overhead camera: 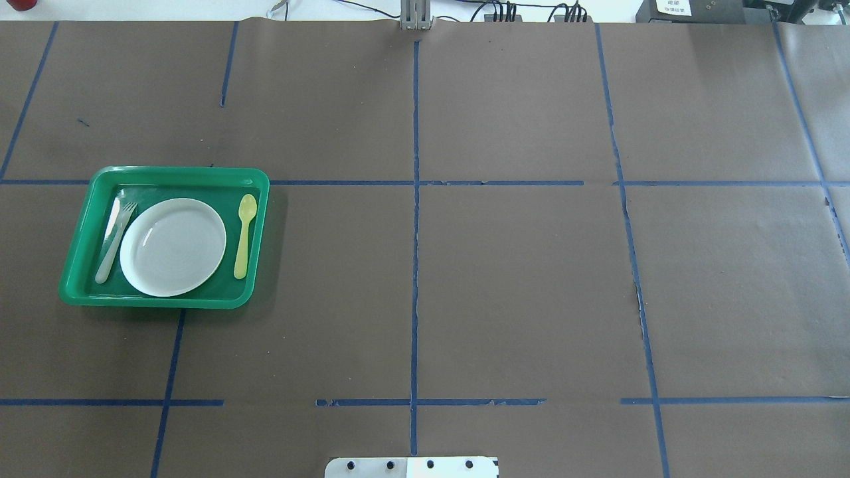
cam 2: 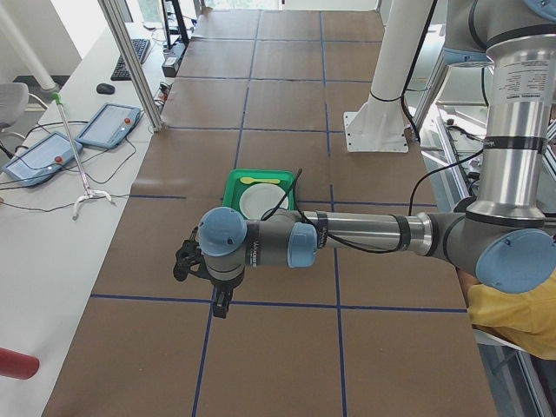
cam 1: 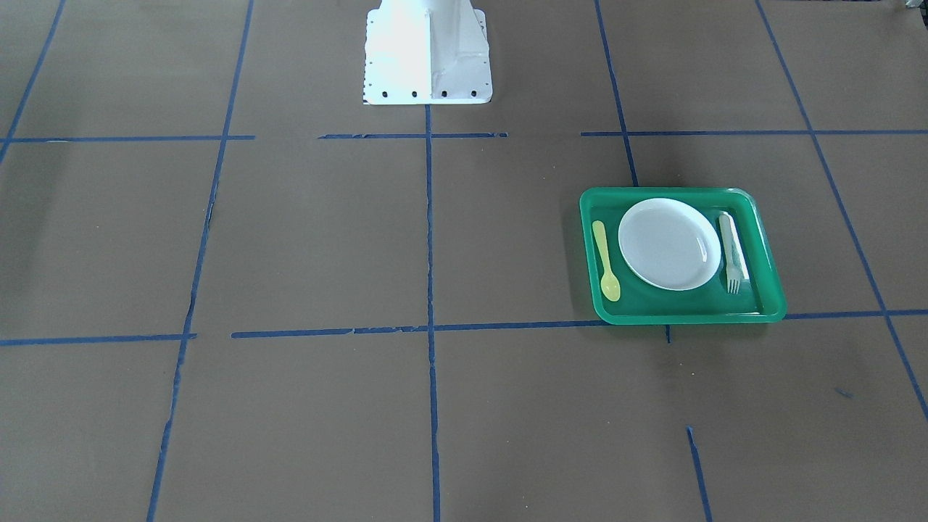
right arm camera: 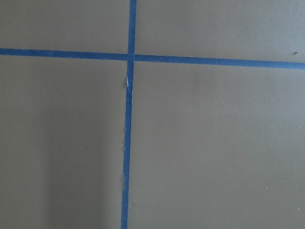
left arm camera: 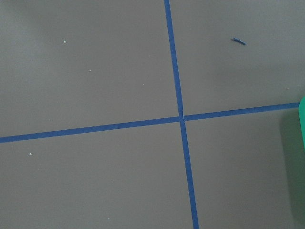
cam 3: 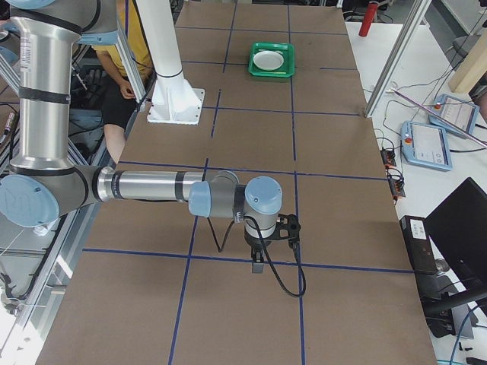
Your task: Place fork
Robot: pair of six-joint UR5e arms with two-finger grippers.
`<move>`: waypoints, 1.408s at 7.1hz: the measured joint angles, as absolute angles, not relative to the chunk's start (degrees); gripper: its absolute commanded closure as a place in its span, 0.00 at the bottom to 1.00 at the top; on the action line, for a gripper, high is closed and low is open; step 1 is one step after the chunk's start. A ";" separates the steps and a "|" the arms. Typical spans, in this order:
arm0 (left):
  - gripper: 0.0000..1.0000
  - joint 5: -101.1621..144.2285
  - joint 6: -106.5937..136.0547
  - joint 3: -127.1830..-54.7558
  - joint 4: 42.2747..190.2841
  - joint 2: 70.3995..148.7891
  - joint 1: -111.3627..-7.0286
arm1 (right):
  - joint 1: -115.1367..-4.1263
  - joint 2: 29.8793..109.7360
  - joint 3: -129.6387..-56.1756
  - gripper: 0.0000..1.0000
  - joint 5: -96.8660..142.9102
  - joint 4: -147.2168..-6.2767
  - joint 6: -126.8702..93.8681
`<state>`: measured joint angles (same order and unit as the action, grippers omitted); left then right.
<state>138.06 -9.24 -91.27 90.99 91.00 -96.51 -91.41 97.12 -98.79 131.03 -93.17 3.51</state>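
Note:
The pale grey-green fork (cam 1: 732, 255) lies in the green tray (cam 1: 681, 316), flat along the plate's side, tines toward the operators' side. In the overhead view the fork (overhead camera: 113, 244) is left of the white plate (overhead camera: 172, 245) in the tray (overhead camera: 153, 300). A yellow-green spoon (overhead camera: 244, 236) lies on the plate's other side. My left gripper (cam 2: 221, 304) hangs above bare table, apart from the tray (cam 2: 233, 186). My right gripper (cam 3: 257, 266) hangs far from the tray (cam 3: 272, 74). Both show only in the side views, so I cannot tell whether they are open or shut.
Brown paper with blue tape lines covers the table. The white robot base (cam 1: 428, 58) stands at the table's robot side. The left wrist view shows a sliver of the tray edge (left arm camera: 301, 125). Tablets and cables lie on a side bench (cam 2: 52, 148). A person sits behind the base (cam 3: 125, 53).

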 measured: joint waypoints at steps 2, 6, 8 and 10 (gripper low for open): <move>0.00 138.05 -9.50 -91.70 90.41 90.59 -96.50 | -91.41 97.12 -98.79 0.00 131.02 -93.17 3.52; 0.00 137.20 -9.74 -94.01 78.15 90.17 -96.21 | -91.41 97.12 -98.79 0.00 130.97 -93.16 3.52; 0.00 137.25 -9.88 -94.18 79.70 90.16 -96.16 | -91.41 97.12 -98.79 0.00 130.96 -93.16 3.48; 0.00 137.42 -9.91 -94.33 80.24 90.33 -96.15 | -91.41 97.12 -98.79 0.00 130.96 -93.16 3.51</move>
